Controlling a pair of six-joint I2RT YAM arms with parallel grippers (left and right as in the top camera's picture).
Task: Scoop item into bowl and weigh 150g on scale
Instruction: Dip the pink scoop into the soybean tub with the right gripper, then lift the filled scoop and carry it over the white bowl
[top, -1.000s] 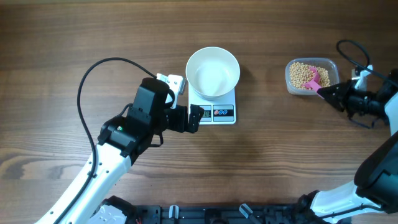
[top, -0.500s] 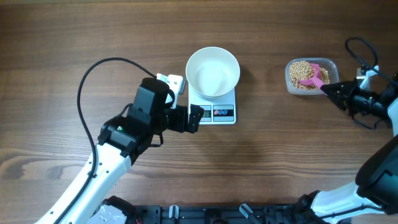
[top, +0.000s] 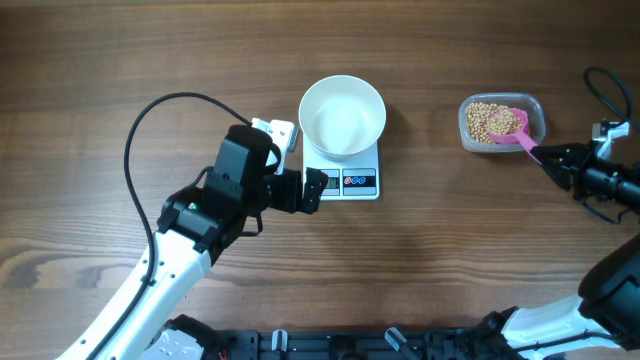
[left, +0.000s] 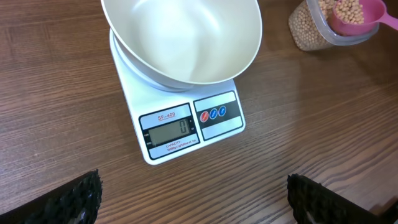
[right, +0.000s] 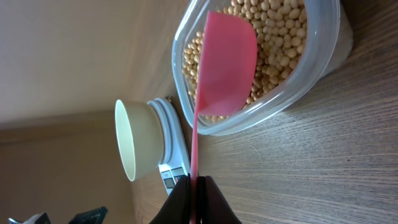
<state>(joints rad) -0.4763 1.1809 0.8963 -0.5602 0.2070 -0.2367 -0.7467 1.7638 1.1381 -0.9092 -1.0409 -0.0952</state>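
Overhead view, left to right: your left arm comes in from the lower left, and the left gripper (top: 313, 187) hangs over the table (top: 100, 60) just left of the scale (top: 345, 180), jaws spread wide with nothing between them. In the left wrist view you see only the two dark finger tips (left: 68, 199) at the bottom corners, well apart from each other.

The scale sits mid-table with its display edge facing the robot; the left wrist view shows the display (left: 168, 132) reading a single zero. The white bowl (top: 342, 116) rests on the scale platform, upright, no beans visible inside.

Further right, a clear plastic tub (top: 502, 122) holds the beans (top: 485, 122), well apart from the scale. A pink scoop (top: 508, 124) sits with its cup above the tub, carrying a heap of beans, as the left wrist view shows.

Far right, your right gripper (top: 545, 155) is clamped tight on the scoop's thin handle; the right wrist view shows the fingers (right: 180, 199) pinching the handle edge-on, with the scoop's underside over the tub.
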